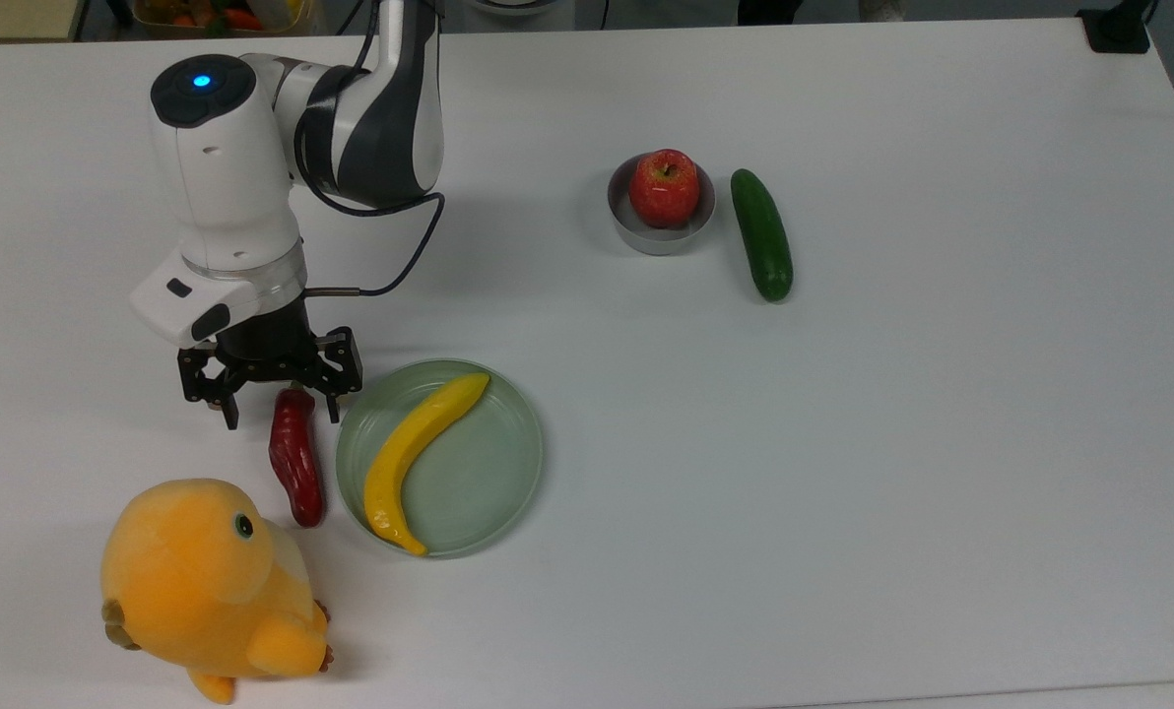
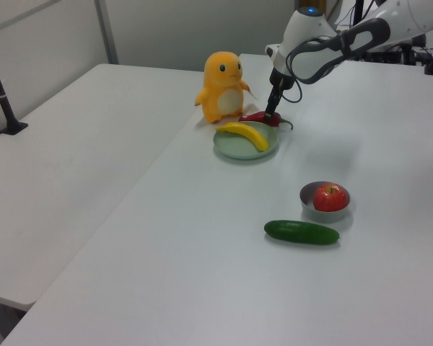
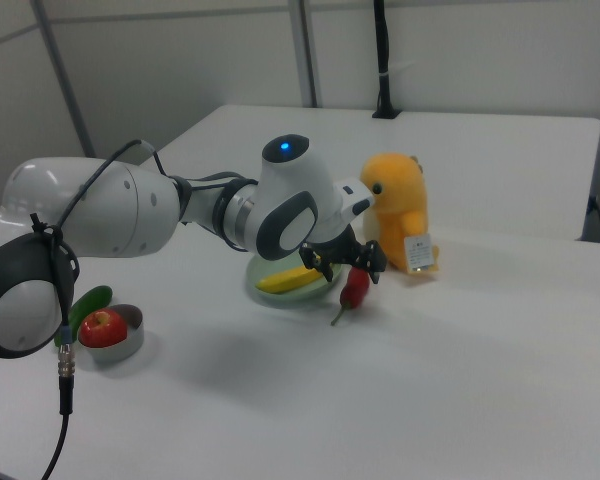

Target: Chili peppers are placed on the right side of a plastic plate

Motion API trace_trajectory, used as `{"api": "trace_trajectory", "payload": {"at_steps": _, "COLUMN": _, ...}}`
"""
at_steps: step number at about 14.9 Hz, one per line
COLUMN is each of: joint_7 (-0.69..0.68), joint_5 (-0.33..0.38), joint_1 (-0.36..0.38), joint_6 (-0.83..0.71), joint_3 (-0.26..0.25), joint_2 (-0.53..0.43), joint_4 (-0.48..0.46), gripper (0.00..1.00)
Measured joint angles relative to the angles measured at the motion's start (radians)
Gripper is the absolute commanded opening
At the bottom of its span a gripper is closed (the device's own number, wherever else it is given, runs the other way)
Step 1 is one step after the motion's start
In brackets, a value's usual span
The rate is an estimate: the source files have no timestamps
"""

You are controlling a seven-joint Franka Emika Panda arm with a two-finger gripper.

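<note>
white tables (image 2: 94,166), grey partition walls (image 3: 460,60)

I had the arm (image 1: 351,108) reaching in from the top edge of the top view, bent at the elbow in the upper left of the frame, with the white wrist (image 1: 218,197) pointing down at a slant. My gripper (image 1: 282,409) sat left of centre, low, its black fingers (image 1: 228,406) spread wide apart and gripping nothing. In the right view the gripper (image 3: 342,262) hung at mid-frame.
</note>
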Motion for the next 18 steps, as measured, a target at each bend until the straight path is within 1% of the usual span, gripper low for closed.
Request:
{"api": "trace_trajectory", "payload": {"at_steps": 3, "joint_7": 0.0, "joint_5": 0.0, "joint_1": 0.0, "joint_6": 0.0, "joint_3": 0.0, "joint_2": -0.022, "joint_4": 0.018, "gripper": 1.0}}
{"api": "trace_trajectory", "payload": {"at_steps": 6, "joint_7": 0.0, "joint_5": 0.0, "joint_1": -0.001, "joint_6": -0.008, "joint_3": 0.0, "joint_2": -0.087, "joint_4": 0.008, "gripper": 1.0}}
{"api": "trace_trajectory", "payload": {"at_steps": 9, "joint_7": 0.02, "joint_5": 0.0, "joint_1": -0.001, "joint_6": -0.186, "joint_3": -0.003, "joint_2": -0.199, "joint_4": -0.001, "gripper": 1.0}}
{"api": "trace_trajectory", "payload": {"at_steps": 10, "joint_7": 0.042, "joint_5": 0.0, "joint_1": -0.002, "joint_6": -0.288, "joint_3": -0.007, "joint_2": -0.265, "joint_4": -0.002, "gripper": 1.0}}
{"api": "trace_trajectory", "payload": {"at_steps": 13, "joint_7": 0.103, "joint_5": 0.0, "joint_1": -0.002, "joint_6": -0.474, "joint_3": -0.027, "joint_2": -0.392, "joint_4": -0.007, "gripper": 1.0}}
{"api": "trace_trajectory", "payload": {"at_steps": 15, "joint_7": 0.173, "joint_5": 0.001, "joint_1": -0.003, "joint_6": -0.607, "joint_3": -0.041, "joint_2": -0.472, "joint_4": -0.009, "gripper": 1.0}}
{"api": "trace_trajectory", "payload": {"at_steps": 17, "joint_7": 0.278, "joint_5": 0.001, "joint_1": -0.003, "joint_6": -0.724, "joint_3": -0.051, "joint_2": -0.552, "joint_4": -0.014, "gripper": 1.0}}
{"api": "trace_trajectory", "payload": {"at_steps": 18, "joint_7": 0.309, "joint_5": 0.001, "joint_1": -0.003, "joint_6": -0.762, "joint_3": -0.052, "joint_2": -0.58, "joint_4": -0.017, "gripper": 1.0}}
